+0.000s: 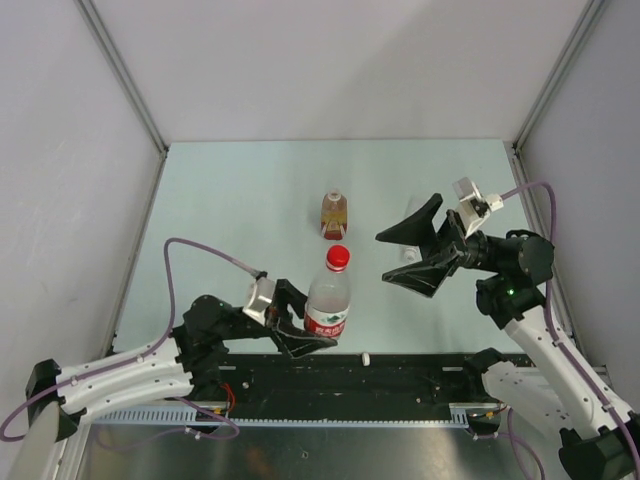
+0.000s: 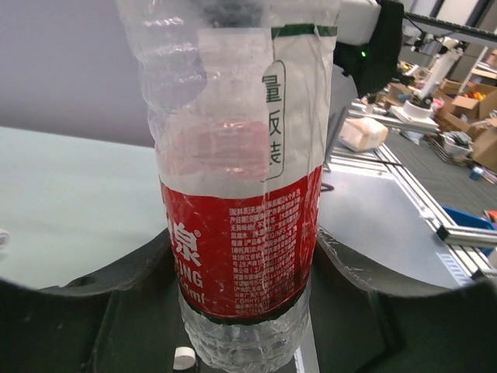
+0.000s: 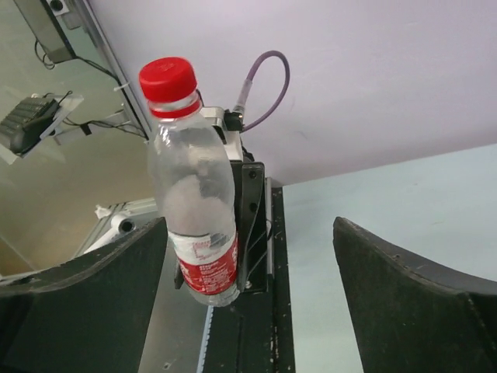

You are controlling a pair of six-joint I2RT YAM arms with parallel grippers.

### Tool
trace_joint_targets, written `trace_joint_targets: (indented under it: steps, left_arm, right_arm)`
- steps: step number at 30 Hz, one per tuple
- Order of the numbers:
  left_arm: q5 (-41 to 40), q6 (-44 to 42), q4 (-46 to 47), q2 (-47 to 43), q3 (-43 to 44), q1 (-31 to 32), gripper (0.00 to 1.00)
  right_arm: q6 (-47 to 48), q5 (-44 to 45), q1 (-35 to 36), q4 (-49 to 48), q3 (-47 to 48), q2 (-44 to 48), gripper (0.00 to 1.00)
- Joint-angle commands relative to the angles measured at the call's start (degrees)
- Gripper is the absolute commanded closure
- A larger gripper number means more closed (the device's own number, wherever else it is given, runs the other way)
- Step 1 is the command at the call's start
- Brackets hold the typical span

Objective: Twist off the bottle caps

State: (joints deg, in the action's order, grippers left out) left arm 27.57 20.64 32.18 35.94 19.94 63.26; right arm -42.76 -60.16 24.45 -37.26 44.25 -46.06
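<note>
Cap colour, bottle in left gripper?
Red cap on the labelled bottle, clearest in right wrist view.

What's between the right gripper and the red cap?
Nothing visible. The right gripper stands open to the right of the red cap, with a clear gap between them. The amber bottle is farther back, off that line, and the left gripper holds the labelled bottle low, at its label.
</note>
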Motion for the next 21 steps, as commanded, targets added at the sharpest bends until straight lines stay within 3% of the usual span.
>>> trace_joint_targets:
  steps: [1,11,21]
  left_arm:
    - [-5.9,-3.7,-0.9,-2.3,-0.8,-0.7,1.00]
    - [-17.2,-7.0,-13.9,-2.8,3.4,-0.6,1.00]
    - [-26.7,-9.3,-27.8,6.9,13.9,-0.6,1.00]
  right_arm:
    - [1.9,3.5,-0.7,2.5,0.3,2.8,0.04]
    - [4.9,10.4,-1.7,11.5,1.6,3.5,0.01]
    - [5.2,19.8,-1.7,18.6,2.6,3.8,0.01]
